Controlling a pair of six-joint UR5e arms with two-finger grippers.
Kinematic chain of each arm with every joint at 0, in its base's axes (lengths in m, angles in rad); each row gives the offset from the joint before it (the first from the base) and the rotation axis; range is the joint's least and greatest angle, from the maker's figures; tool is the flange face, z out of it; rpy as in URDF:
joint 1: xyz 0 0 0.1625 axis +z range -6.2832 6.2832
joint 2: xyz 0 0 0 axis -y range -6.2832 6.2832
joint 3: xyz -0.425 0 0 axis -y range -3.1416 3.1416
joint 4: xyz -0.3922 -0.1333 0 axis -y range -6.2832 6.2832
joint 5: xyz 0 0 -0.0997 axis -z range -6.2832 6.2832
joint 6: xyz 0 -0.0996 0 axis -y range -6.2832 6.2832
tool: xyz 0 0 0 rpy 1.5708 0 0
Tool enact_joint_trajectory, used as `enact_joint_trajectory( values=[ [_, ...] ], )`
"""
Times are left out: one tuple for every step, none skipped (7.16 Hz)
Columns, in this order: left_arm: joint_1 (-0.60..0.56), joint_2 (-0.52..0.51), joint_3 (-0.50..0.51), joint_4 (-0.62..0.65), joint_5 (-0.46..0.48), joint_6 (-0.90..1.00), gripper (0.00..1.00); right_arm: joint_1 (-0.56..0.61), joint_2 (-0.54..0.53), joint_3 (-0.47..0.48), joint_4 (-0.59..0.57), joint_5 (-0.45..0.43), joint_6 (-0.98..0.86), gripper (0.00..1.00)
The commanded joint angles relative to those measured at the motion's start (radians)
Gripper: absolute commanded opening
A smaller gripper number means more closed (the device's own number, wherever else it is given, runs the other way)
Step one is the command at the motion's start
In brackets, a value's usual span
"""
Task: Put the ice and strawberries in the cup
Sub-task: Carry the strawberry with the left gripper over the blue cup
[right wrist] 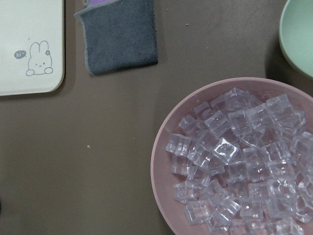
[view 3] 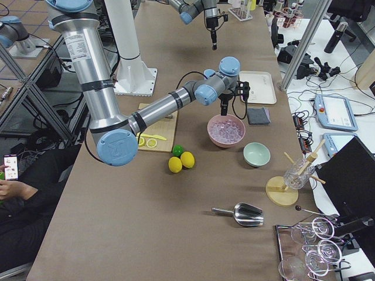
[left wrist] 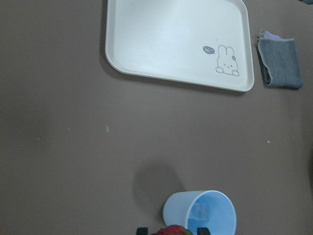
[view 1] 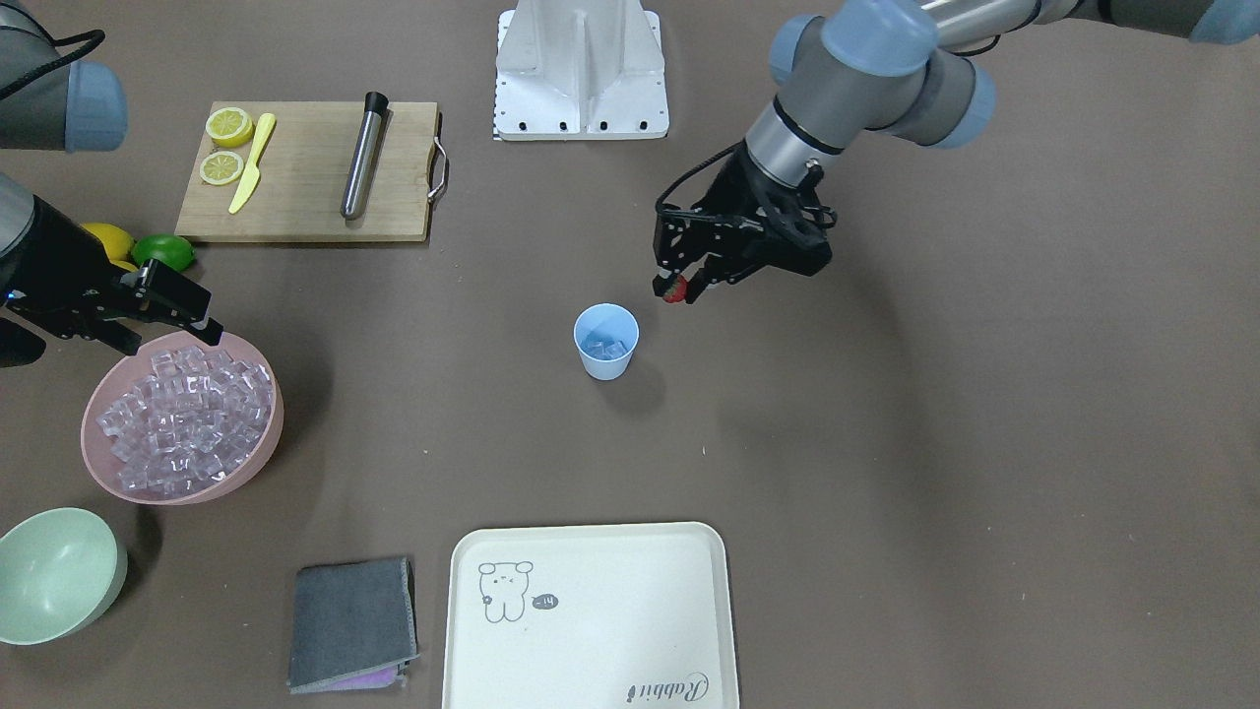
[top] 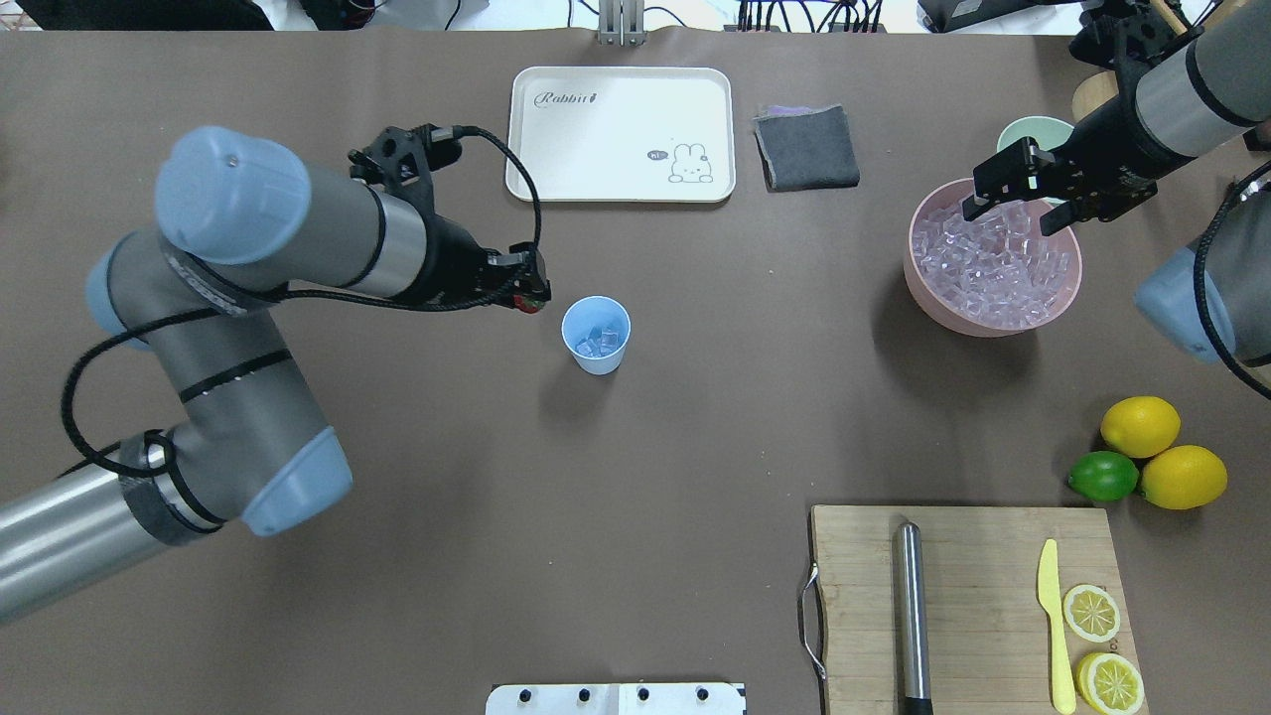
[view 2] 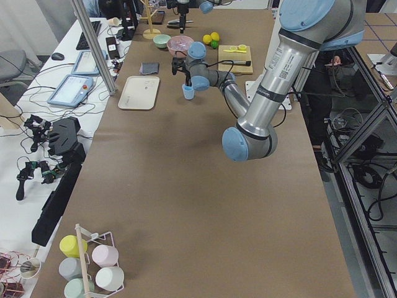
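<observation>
The light-blue cup (view 1: pixel 605 342) stands mid-table and holds a few ice cubes (top: pixel 599 341); it also shows in the left wrist view (left wrist: pixel 199 215). My left gripper (view 1: pixel 679 286) is shut on the small red strawberry (view 1: pixel 674 290), held above the table just beside the cup, not over its mouth. The strawberry shows at the bottom edge of the left wrist view (left wrist: pixel 170 230). My right gripper (top: pixel 1008 211) is open and empty, hovering over the pink bowl (top: pixel 928 288), which is full of ice (right wrist: pixel 239 156).
A white rabbit tray (top: pixel 621 134) and a folded grey cloth (top: pixel 806 147) lie on the far side. A pale green bowl (view 1: pixel 54 571) sits beside the pink bowl. A cutting board (top: pixel 963 606) carries lemon halves, a yellow knife and a metal rod. Two lemons and a lime (top: pixel 1102 477) lie nearby.
</observation>
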Motion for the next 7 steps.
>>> enact_joint_trajectory(
  values=[
    [0.078,-0.055,0.057,0.001,0.103,-0.022,0.0,0.0,-0.002,0.0,0.0,-0.007,0.0,0.99],
    [0.081,-0.084,0.098,0.0,0.122,-0.022,0.0,0.0,-0.003,-0.002,0.0,-0.007,0.0,0.99],
    [0.079,-0.097,0.129,-0.002,0.122,-0.016,0.0,0.0,-0.003,0.0,0.0,-0.006,0.0,0.99],
    [0.078,-0.099,0.138,-0.008,0.122,-0.015,0.0,0.0,-0.002,0.0,0.0,-0.006,0.0,0.99],
    [0.078,-0.099,0.146,-0.008,0.122,-0.015,0.0,0.0,-0.003,0.0,0.0,-0.006,0.0,0.99],
    [0.079,-0.099,0.149,-0.008,0.122,-0.014,0.0,0.0,-0.005,-0.003,0.0,-0.006,-0.001,0.99],
    [0.078,-0.099,0.155,-0.007,0.123,-0.014,0.03,0.0,-0.005,-0.005,0.0,-0.006,-0.002,0.99]
  ],
)
